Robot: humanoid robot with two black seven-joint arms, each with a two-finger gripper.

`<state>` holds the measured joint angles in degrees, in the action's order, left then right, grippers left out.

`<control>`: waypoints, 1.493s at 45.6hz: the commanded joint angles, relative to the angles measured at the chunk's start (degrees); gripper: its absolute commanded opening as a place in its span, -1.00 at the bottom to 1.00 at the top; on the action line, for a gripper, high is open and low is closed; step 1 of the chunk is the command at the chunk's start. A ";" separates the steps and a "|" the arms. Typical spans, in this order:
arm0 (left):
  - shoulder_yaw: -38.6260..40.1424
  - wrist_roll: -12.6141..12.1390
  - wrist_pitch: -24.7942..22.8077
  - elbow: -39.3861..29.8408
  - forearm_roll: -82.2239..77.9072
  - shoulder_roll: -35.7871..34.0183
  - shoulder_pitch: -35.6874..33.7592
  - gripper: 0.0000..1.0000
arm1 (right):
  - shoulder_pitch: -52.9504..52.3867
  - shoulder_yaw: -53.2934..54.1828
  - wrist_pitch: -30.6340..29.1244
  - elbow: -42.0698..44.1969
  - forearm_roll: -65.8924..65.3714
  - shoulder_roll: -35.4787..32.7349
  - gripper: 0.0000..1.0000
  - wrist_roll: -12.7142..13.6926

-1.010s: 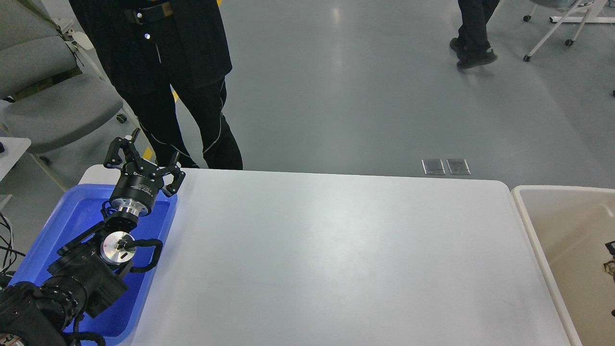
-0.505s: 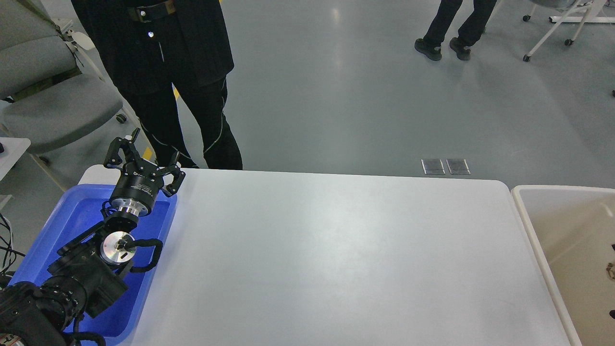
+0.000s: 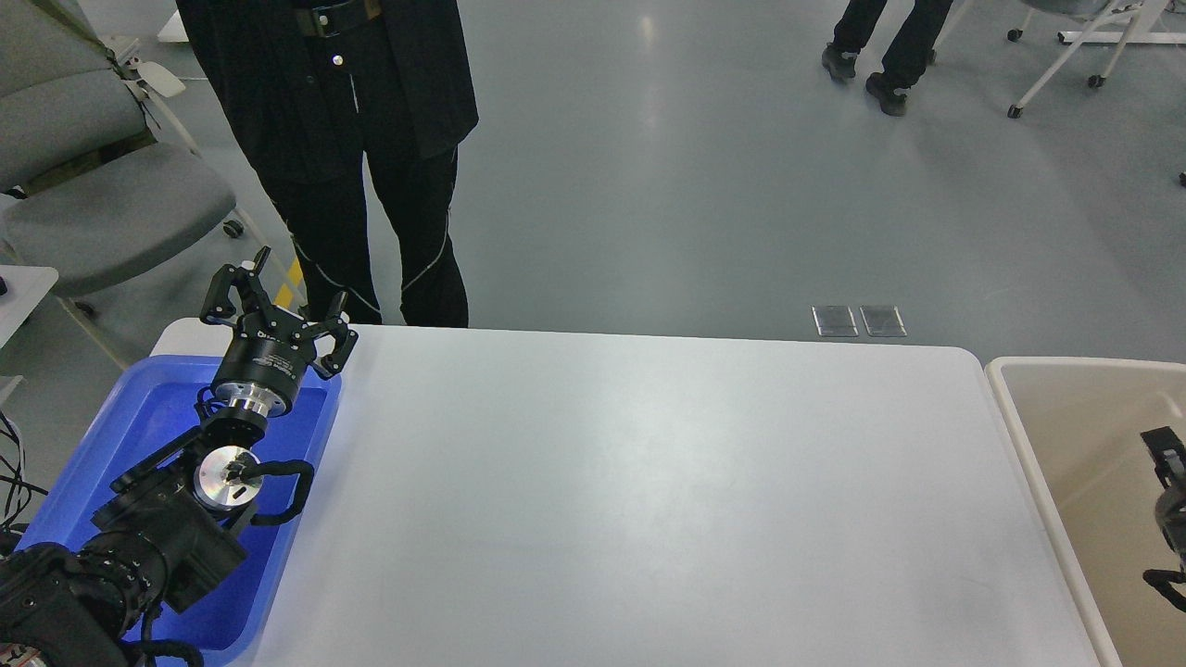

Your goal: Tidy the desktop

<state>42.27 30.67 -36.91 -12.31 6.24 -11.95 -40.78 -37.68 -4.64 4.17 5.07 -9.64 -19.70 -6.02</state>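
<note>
White desktop (image 3: 649,491) with rounded corners, seen from above

A blue plastic tray (image 3: 139,417) is seen at its left end, and a beige plastic bin (image 3: 1028,417) is set just beside its right edge; whether the bin is carried by it cannot be told

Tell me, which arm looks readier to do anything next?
Probably the left: its gripper is open and fully visible above the blue tray. The right arm barely shows over the beige bin.
</note>
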 commanded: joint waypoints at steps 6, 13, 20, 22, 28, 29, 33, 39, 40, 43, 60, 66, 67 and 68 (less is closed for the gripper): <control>-0.08 0.00 0.00 0.00 0.00 0.00 0.00 1.00 | -4.07 11.65 -11.03 -5.84 7.35 -3.49 1.00 -0.05; -0.08 0.00 0.00 0.00 0.00 0.00 0.00 1.00 | -4.42 19.48 -9.89 -24.03 7.97 -13.95 1.00 -0.14; -0.08 0.00 0.00 0.00 0.00 0.00 0.00 1.00 | -3.10 34.33 -9.36 -36.96 7.36 -18.44 1.00 -1.10; -0.08 0.00 0.00 0.00 0.00 0.00 0.00 1.00 | -2.32 37.67 -9.27 -40.30 7.27 -18.88 1.00 -1.98; -0.08 0.00 0.00 0.00 0.00 0.00 0.00 1.00 | 0.50 43.57 -7.61 -49.62 7.01 -19.15 1.00 -5.23; -0.08 0.00 0.00 0.00 0.00 0.00 0.00 1.00 | 0.68 44.27 -6.73 -50.94 6.83 -18.97 1.00 -6.02; -0.08 0.00 0.00 0.00 0.00 0.00 0.00 1.00 | 2.78 46.56 -2.69 -55.94 5.95 -17.66 1.00 -10.84; -0.08 0.00 0.00 0.00 0.00 0.00 0.00 1.00 | 5.95 49.20 2.50 -62.46 1.92 -13.79 1.00 -18.67; -0.08 0.00 0.00 0.00 0.00 0.00 0.09 1.00 | 6.21 49.29 3.20 -62.98 1.04 -13.00 1.00 -19.38; -0.08 0.00 0.00 0.00 0.00 0.00 0.00 1.00 | 6.57 49.03 5.49 -63.43 -1.95 -10.02 1.00 -20.87; -0.08 0.00 0.00 0.00 0.00 0.00 0.00 1.00 | 8.41 49.55 15.43 -63.08 -6.44 -0.08 1.00 -29.05; -0.08 0.00 0.00 0.00 0.00 0.00 0.00 1.00 | 8.15 50.78 15.43 -62.99 -6.35 1.68 1.00 -30.72; -0.08 0.00 0.00 0.00 0.00 0.00 0.00 1.00 | 7.97 50.87 15.43 -62.90 -6.35 1.94 1.00 -30.72; -0.08 0.00 0.00 0.00 0.00 0.00 0.00 1.00 | 7.80 50.96 15.34 -62.82 -6.35 2.12 1.00 -30.72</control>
<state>42.19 30.67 -36.91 -12.30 6.24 -11.95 -40.78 -29.87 44.79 17.46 -57.32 -15.17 -21.38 -33.05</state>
